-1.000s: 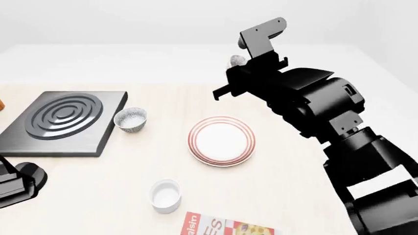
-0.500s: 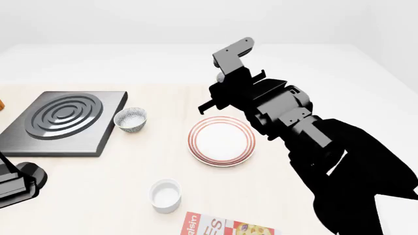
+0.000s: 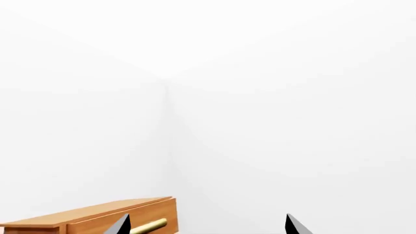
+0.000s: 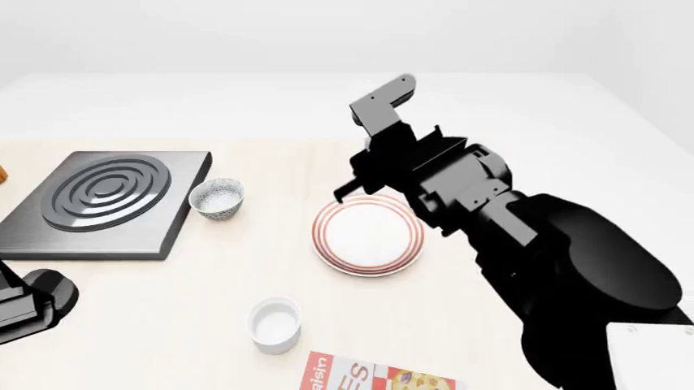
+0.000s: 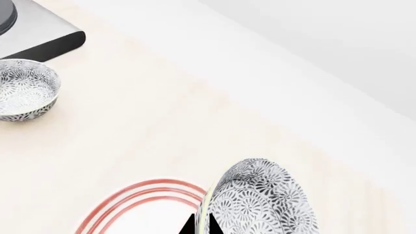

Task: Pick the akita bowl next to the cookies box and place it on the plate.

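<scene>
We see the akita bowl [image 5: 263, 200] held on edge at the right end effector [image 5: 198, 225], whose fingertip bites its rim; the bowl hangs tilted just above the far edge of the plate [image 5: 140, 207]. In the head view the bowl itself is hidden behind the arm.

Taking the plate [image 4: 369, 234] as our landmark: a second speckled bowl [image 4: 218, 198] stands upright to its left, touching nothing, and beyond that lies a dark square burner [image 4: 106, 201] with raised rings. Nearer us than the plate stands a plain white cup [image 4: 275, 324], and nearer still the cookies box [image 4: 375, 375], cut by the frame edge; we can read only "aisin" and "ES" on it.

Against half a second ago, the right end effector [image 4: 349, 185] has dropped and now sits over the plate's far rim, and the forearm has swung lower across the table [image 4: 217, 276]. A second ago it was higher and farther right. Bowl, cup, box and burner have not moved.

The right arm reaches in from the right, wrist bent toward the plate. The left end effector [image 3: 204, 225] points at a bare wall and a wooden drawer unit [image 3: 97, 219] with a brass handle; its two tips stand wide apart, holding nothing.
</scene>
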Controlling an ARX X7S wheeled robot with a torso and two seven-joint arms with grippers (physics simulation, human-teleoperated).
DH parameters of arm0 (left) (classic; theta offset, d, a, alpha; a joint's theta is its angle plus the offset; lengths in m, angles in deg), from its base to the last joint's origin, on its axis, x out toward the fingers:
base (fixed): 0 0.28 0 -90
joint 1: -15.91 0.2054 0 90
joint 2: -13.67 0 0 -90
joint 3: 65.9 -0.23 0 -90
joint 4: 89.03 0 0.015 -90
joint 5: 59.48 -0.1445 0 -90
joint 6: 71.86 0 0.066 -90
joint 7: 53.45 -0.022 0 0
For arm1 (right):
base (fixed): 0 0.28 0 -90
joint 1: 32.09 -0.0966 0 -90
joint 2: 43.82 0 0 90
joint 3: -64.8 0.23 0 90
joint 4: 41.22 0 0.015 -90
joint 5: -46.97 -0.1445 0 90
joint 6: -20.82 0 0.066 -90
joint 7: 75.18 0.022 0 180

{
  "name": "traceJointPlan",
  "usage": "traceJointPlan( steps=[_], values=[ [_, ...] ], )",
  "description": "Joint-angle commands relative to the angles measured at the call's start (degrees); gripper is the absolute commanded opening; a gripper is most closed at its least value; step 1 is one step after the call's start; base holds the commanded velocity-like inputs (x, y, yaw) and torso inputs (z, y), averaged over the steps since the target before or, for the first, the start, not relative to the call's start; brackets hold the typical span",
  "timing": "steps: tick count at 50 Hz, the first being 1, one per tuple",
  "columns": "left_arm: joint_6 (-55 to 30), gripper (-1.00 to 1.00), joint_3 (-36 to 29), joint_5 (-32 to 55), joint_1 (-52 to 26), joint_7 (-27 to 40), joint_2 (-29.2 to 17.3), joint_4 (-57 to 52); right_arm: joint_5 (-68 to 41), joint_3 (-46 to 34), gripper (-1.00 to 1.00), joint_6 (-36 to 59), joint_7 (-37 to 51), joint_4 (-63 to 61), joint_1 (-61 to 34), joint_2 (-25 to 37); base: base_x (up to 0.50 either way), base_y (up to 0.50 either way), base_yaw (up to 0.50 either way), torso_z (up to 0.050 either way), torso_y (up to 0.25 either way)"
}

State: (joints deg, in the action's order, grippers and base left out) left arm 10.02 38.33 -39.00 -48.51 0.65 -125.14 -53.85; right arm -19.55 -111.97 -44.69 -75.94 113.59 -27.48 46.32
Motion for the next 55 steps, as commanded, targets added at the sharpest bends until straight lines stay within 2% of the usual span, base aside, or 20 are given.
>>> traceJointPlan(
  steps=[1, 31, 40, 55],
  values=[
    [0.1, 1.0, 0.36, 0.12, 0.29, -0.07, 0.21, 0.05, 2.03, -0.2, -1.0, 0.32, -0.45, -0.84, 0.51, -0.14, 0.0, 0.0, 0.0, 0.0, 0.0],
    [2.47, 1.0, 1.97, -0.37, 2.0, -1.2, 1.01, 0.16, -0.04, -0.54, -1.0, 0.21, -1.42, -1.8, 1.36, -0.14, 0.0, 0.0, 0.0, 0.0, 0.0],
    [1.84, 1.0, 1.79, -2.95, 2.44, -0.84, 0.91, -0.71, -0.35, -0.56, -1.0, -0.06, -1.41, -1.82, 1.61, -0.14, 0.0, 0.0, 0.0, 0.0, 0.0],
    [1.55, 1.0, 2.63, -2.61, 2.65, -0.67, 1.19, -1.09, -0.72, -0.58, -1.0, 0.19, -1.48, -1.55, 1.63, -0.14, 0.0, 0.0, 0.0, 0.0, -0.237]
  ],
)
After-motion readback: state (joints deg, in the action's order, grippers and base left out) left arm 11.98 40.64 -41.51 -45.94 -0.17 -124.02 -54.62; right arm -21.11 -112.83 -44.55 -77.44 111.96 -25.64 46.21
